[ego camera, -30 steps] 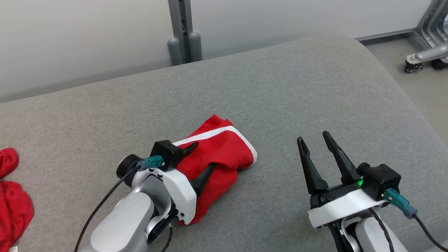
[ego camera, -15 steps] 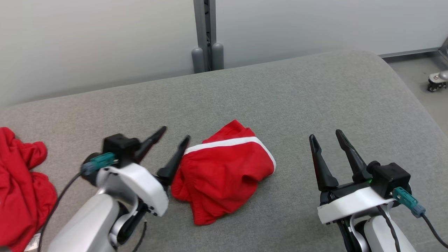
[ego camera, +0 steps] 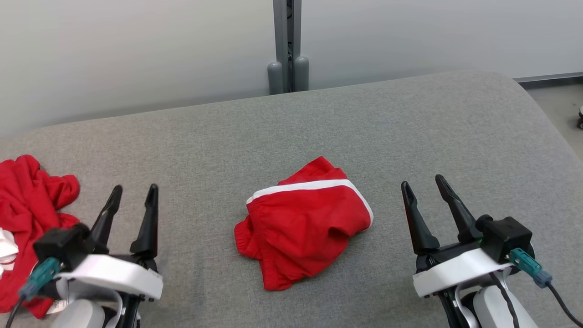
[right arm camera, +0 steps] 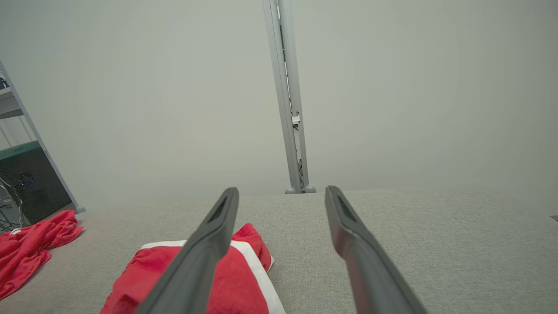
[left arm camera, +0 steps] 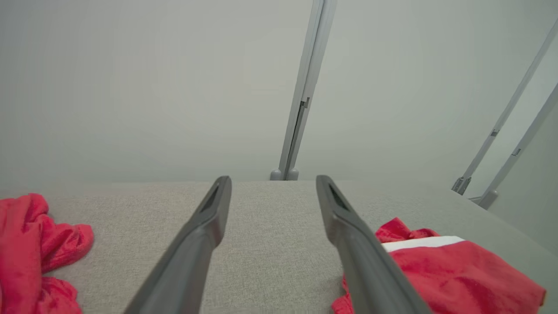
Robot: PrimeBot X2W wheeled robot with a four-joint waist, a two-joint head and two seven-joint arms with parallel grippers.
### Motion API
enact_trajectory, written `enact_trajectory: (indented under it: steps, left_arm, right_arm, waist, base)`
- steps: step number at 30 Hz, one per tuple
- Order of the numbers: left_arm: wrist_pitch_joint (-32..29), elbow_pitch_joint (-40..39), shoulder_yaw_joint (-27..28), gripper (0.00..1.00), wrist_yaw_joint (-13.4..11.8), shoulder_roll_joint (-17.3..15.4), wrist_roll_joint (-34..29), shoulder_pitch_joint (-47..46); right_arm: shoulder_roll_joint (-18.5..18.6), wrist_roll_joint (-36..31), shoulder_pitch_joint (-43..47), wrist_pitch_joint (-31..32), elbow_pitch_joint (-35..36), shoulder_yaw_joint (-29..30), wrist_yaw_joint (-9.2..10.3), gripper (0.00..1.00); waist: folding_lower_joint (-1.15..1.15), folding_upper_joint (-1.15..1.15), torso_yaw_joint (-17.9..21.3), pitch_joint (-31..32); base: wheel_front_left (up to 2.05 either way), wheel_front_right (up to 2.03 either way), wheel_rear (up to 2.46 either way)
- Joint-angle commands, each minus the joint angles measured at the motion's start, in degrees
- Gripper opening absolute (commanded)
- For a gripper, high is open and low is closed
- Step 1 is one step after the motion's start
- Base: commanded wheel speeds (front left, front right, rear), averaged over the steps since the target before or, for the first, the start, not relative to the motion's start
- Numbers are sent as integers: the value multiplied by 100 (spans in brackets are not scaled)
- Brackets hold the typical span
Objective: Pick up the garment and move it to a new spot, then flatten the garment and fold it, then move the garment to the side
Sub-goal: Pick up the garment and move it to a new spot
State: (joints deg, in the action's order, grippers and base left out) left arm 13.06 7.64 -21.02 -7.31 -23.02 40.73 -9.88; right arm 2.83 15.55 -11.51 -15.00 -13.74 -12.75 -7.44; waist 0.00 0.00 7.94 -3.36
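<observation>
Left hand (ego camera: 135, 187) has withdrawn from the garment (ego camera: 303, 223) to the lower left, fingers spread and empty. Right hand (ego camera: 421, 181), lower right, is likewise released and empty. The folded red garment lies between them on the grey fabric surface (ego camera: 273, 132), touching neither. Crumpled red cloth (ego camera: 27, 200) lies far left.
</observation>
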Motion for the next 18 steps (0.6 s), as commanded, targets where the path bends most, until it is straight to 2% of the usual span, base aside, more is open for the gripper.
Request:
enact_trajectory:
  steps: [1,8,18]
  left_arm:
    - [74,-49,100,100,-78,12,-8,121]
    - [206,-208,528,100,-199,233,-97,587]
    - [217,-293,1108,100,15,796,-740,1088]
  right_arm:
    - [52,-34,13,-28,13,24,-9,100]
    - [53,-8,153,-28,84,126,-9,100]
    - [114,7,320,-28,183,349,-9,100]
  waist:
    - [0,0,-22,-8]
    - [0,0,-134,25]
    - [0,0,-187,118]
  base:
    - [0,0,0]
    - [0,0,0]
    - [0,0,0]
